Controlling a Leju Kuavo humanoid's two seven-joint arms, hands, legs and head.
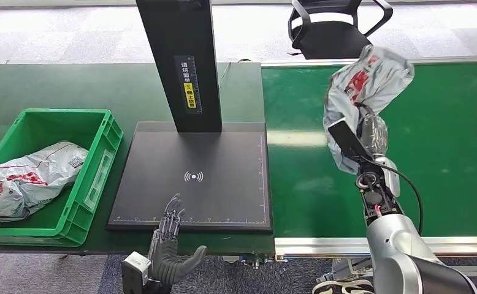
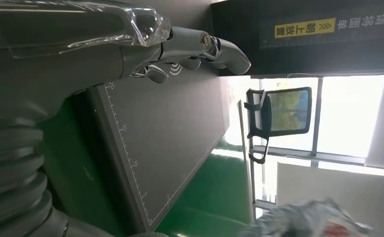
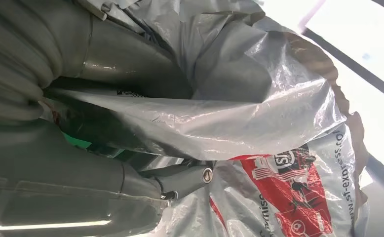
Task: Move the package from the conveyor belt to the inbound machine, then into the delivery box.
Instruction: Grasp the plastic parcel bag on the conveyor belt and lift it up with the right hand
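Note:
My right hand (image 1: 365,125) grips a grey plastic package (image 1: 365,82) with red print and holds it up above the green conveyor belt (image 1: 457,153). In the right wrist view the package (image 3: 259,123) wraps over my fingers (image 3: 185,178) and hides most of them. The inbound machine is a black scanning plate (image 1: 224,159) with a black post (image 1: 181,61) behind it. My left hand (image 1: 170,242) rests at the plate's near edge, fingers apart and holding nothing; its fingertips (image 2: 229,52) hover over the plate (image 2: 170,128). The green delivery box (image 1: 98,177) stands at the left.
Another grey package (image 1: 30,177) lies inside the green box. A black office chair (image 1: 331,27) stands beyond the belt. The belt's metal rail (image 1: 322,245) runs along the near side. The dark green table (image 1: 89,86) carries the box and the plate.

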